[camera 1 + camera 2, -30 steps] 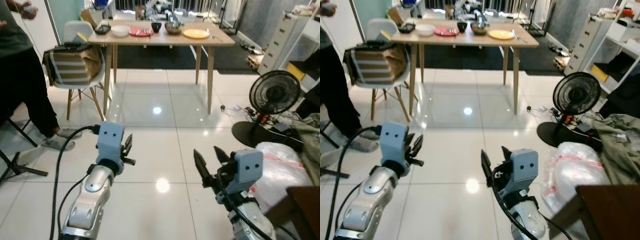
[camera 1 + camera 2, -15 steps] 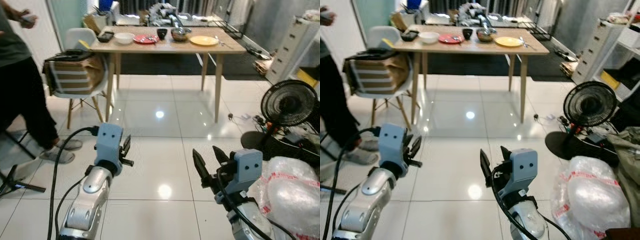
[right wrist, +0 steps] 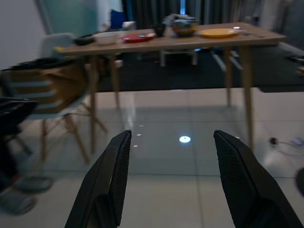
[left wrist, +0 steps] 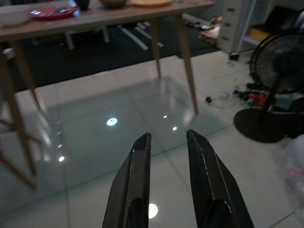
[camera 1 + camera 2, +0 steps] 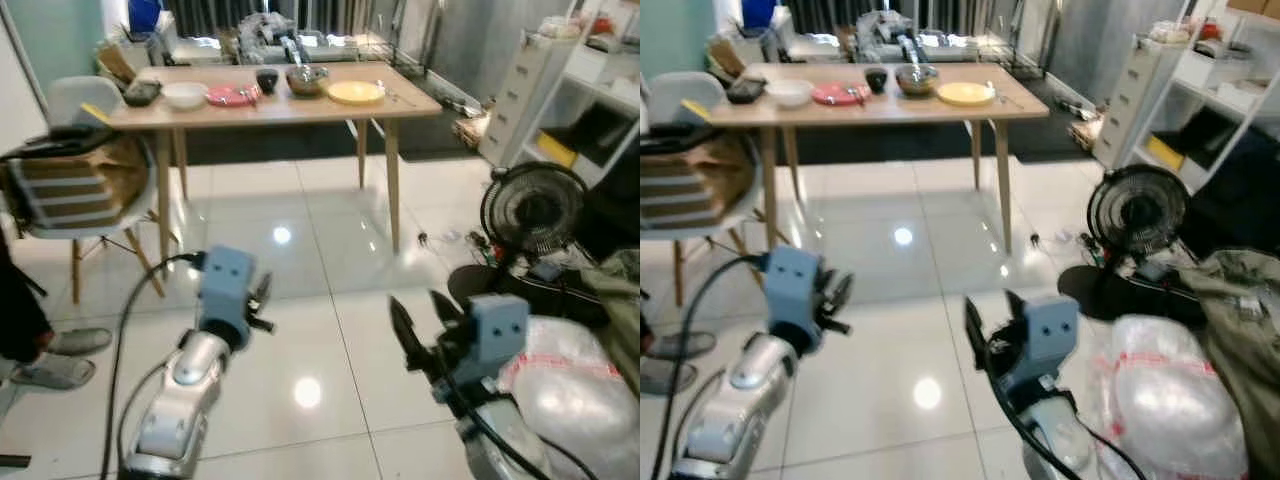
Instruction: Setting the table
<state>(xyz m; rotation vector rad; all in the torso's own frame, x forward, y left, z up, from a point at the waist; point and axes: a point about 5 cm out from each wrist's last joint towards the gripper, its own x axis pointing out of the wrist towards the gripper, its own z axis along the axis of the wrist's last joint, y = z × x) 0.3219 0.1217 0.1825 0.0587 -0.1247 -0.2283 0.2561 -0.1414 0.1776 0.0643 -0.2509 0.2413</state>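
Note:
A wooden table stands across the room on the white tiled floor. On it, from left to right, sit a white bowl, a red plate, a black cup, a metal bowl and a yellow plate. Both arms are raised low in front of me, far short of the table. My left gripper is open by a narrow gap and holds nothing. My right gripper is wide open and holds nothing.
A white chair carrying a striped bag stands left of the table. A person's leg and shoes show at the left edge. To the right are a black floor fan, cables, a plastic bag and white shelving.
The camera has swung: the table and chair sit further left in the picture and the person has mostly slid out at the left. Both grippers keep the same pose.

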